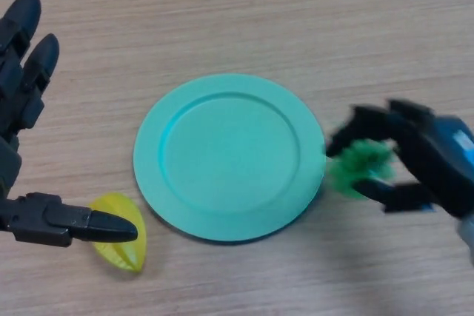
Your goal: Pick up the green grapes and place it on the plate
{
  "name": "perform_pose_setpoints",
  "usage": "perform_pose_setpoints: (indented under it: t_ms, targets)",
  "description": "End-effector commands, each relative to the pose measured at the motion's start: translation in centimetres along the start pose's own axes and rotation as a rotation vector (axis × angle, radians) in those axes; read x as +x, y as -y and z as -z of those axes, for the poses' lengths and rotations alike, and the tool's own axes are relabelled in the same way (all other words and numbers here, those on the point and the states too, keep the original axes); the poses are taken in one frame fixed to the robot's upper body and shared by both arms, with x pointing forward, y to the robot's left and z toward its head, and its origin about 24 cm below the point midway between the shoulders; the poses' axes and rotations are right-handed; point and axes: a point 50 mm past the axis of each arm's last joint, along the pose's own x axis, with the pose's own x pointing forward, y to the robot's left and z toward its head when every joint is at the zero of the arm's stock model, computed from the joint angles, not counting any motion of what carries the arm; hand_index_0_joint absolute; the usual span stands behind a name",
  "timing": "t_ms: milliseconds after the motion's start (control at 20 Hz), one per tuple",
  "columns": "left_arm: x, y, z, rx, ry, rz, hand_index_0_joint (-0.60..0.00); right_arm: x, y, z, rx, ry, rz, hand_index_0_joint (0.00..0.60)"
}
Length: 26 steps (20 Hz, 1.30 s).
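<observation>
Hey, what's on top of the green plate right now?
Nothing lies on the green plate. The green grapes sit just beyond its right rim, in the right hand. The tabletop beneath the plate is bare wood.

Yellow fruit (121, 243) on wooden table (244, 20)

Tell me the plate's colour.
The plate is plain teal-green with no pattern, seen in the head view.

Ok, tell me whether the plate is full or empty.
Empty: the plate shows bare green; the green grapes sit beside its rim, inside the right hand.
</observation>
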Motion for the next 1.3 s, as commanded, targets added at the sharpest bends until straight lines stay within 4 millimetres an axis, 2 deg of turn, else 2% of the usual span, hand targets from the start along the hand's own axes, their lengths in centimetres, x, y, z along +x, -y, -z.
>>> perform_pose_setpoints:
  t_ms: [50, 250, 400, 450, 550, 600, 650, 700, 750, 800, 850, 900, 950, 1000, 1050, 1100, 1150, 1200, 1250, 1300]
  targets:
    - [-0.2, -0.9, -3.4, 0.083, 0.219, -0.011, 0.000, 2.5, 3.1, -3.9, 0.011, 0.200, 0.147, 0.600]
    - [-0.5, -1.4, -3.4, 0.048, 0.237, -0.030, 0.000, 5.4, 2.5, -7.3, 0.072, 0.273, 0.111, 0.600]
    - [-0.8, -1.9, -3.2, 0.033, 0.231, -0.046, 0.000, 6.8, 2.2, -8.9, 0.144, 0.296, 0.103, 0.600]
    - [-0.9, -2.0, -3.1, 0.031, 0.230, -0.054, 0.000, 7.3, 1.9, -9.7, 0.246, 0.284, 0.078, 0.600]
    - [-1.0, -2.2, -3.0, 0.027, 0.230, -0.062, 0.000, 8.1, 1.8, -10.5, 0.251, 0.294, 0.071, 0.600]
    - [-1.0, -2.2, -3.0, 0.026, 0.230, -0.063, 0.000, 8.1, 1.8, -10.5, 0.250, 0.295, 0.070, 0.549]
    - [-1.0, -2.3, -2.9, 0.027, 0.230, -0.065, 0.000, 8.3, 1.8, -10.6, 0.254, 0.297, 0.073, 0.400]
    - [-1.1, -2.3, -2.9, 0.028, 0.230, -0.068, 0.000, 8.5, 1.9, -10.8, 0.262, 0.297, 0.080, 0.299]
    - [-1.2, -2.4, -2.8, 0.030, 0.228, -0.075, 0.000, 9.0, 2.1, -11.0, 0.288, 0.287, 0.108, 0.150]
    - [-1.2, -2.5, -2.7, 0.031, 0.227, -0.078, 0.000, 9.3, 2.2, -11.1, 0.294, 0.278, 0.123, 0.151]
    - [-1.3, -2.5, -2.7, 0.029, 0.225, -0.082, 0.000, 9.5, 2.2, -11.1, 0.270, 0.264, 0.132, 0.300]
    - [-1.3, -2.6, -2.6, 0.028, 0.223, -0.085, 0.000, 9.7, 2.2, -11.0, 0.239, 0.254, 0.136, 0.401]
    - [-1.4, -2.7, -2.6, 0.027, 0.222, -0.092, 0.000, 9.9, 2.3, -11.1, 0.170, 0.243, 0.139, 0.550]
    - [-1.4, -2.7, -2.5, 0.026, 0.221, -0.094, 0.000, 10.0, 2.3, -11.1, 0.145, 0.241, 0.141, 0.553]
    - [-1.4, -2.7, -2.5, 0.027, 0.221, -0.094, 0.000, 9.9, 2.3, -11.1, 0.143, 0.242, 0.140, 0.403]
    - [-1.4, -2.7, -2.5, 0.027, 0.221, -0.094, 0.000, 9.8, 2.3, -11.1, 0.145, 0.243, 0.139, 0.303]
    - [-1.4, -2.7, -2.5, 0.028, 0.221, -0.094, 0.000, 9.4, 2.5, -11.1, 0.165, 0.244, 0.135, 0.154]
    - [-1.4, -2.7, -2.6, 0.030, 0.222, -0.091, 0.000, 8.7, 2.8, -11.1, 0.204, 0.243, 0.135, 0.053]
    - [-1.2, -2.6, -2.7, 0.032, 0.224, -0.087, 0.000, 7.5, 3.4, -10.9, 0.259, 0.237, 0.145, 0.000]
    - [-1.2, -2.6, -2.8, 0.035, 0.226, -0.083, 0.000, 7.0, 3.7, -10.7, 0.283, 0.222, 0.148, 0.000]
